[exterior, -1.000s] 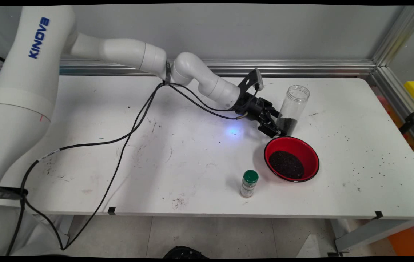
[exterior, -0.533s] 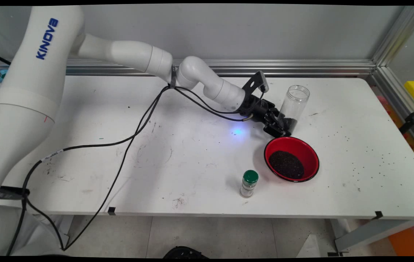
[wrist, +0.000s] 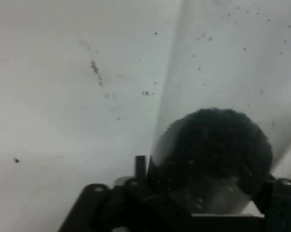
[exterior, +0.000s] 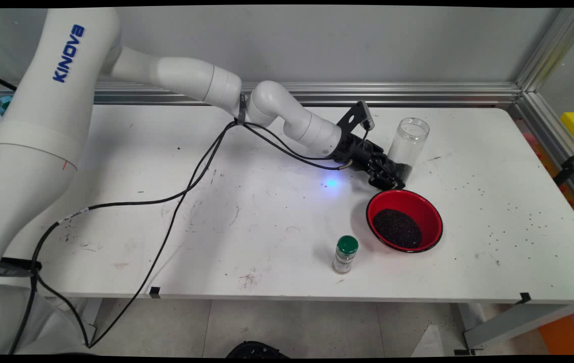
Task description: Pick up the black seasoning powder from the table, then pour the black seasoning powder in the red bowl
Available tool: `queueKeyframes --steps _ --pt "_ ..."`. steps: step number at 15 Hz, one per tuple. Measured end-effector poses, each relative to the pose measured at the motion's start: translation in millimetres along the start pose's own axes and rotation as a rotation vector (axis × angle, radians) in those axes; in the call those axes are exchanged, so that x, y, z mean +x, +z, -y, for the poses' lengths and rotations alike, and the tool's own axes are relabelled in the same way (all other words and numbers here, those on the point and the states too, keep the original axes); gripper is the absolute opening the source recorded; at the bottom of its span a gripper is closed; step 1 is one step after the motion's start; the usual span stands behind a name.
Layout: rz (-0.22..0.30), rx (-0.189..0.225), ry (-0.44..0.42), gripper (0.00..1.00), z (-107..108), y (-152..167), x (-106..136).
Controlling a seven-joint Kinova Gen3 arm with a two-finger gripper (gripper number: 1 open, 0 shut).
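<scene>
1. On the far right part of the white surface (exterior: 267, 222), in the main view, the gripper (exterior: 392, 175) lies low against the bottom of a tall clear jar (exterior: 408, 146). The jar stands upright and open-topped, with dark granules filling only its lowest part. From this view I cannot tell how far apart the jaws stand, nor whether they have hold of the jar.

2. Just beside the jar on the near side sits a red bowl (exterior: 431, 209) holding a heap of the same dark granules. The gripper is close to the bowl's far rim. A small bottle with a green cap (exterior: 345, 254) stands to the bowl's left, apart from it.

3. In the hand view, the jar (wrist: 218, 145) fills the lower right, its dark contents right above the linkage. It seems to sit between the jaws, but contact does not show.

4. By its look, the jar is stiff, smooth plastic or glass, light with so little in it and likely slippery. A hold low on the wall, near the filled part, would probably tip least.
</scene>
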Motion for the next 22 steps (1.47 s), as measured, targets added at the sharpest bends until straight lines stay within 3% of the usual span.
queueKeyframes --steps 9,15,19,22 --pt "-0.008 0.0 0.0 0.0 -6.8 -8.7 -0.3" --pt "-0.028 0.0 0.045 0.0 -12.3 -18.6 17.0" --pt "-0.017 0.003 0.16 0.0 -17.4 -30.6 37.5" --pt "0.006 0.01 0.301 0.0 -19.9 -40.1 51.7"
